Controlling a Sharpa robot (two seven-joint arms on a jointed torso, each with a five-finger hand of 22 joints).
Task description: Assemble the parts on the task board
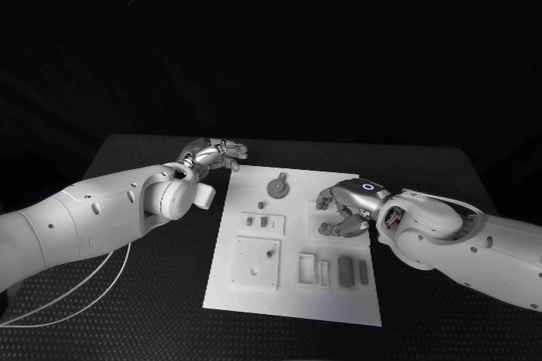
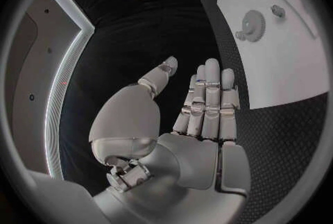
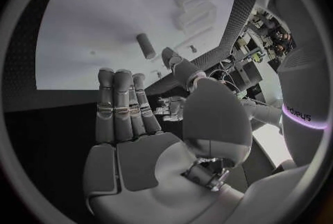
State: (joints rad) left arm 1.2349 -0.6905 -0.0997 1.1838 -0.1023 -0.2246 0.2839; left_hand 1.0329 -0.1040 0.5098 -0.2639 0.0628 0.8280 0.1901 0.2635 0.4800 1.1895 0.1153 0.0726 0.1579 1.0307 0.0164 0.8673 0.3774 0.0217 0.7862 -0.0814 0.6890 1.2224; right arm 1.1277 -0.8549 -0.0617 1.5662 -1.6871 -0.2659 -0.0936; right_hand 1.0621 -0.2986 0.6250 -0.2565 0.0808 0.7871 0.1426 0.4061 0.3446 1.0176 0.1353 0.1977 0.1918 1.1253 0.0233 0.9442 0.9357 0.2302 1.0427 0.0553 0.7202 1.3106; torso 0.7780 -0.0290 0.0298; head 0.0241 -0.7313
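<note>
Free room lies at the near end of the task board (image 1: 294, 298).
The left hand (image 1: 214, 153) blocks its far-left corner; the right hand (image 1: 348, 208) hangs over the right edge, beside the gear (image 1: 278, 189).

The counter (image 1: 135, 314) is black and has a bumpy, dotted top. It reaches out toward 9 o'clock and toward 3 o'clock, and its far edge runs across at 12 o'clock. A thin white cable (image 1: 79, 294) lies on the counter down at about 8 o'clock. It bends in a long loop over the dark top and runs off toward the 9 o'clock side. In the left wrist view the same bumpy counter (image 2: 277, 140) shows as a dark dotted floor. Behind the counter, at 12 o'clock, all is dark.
</note>
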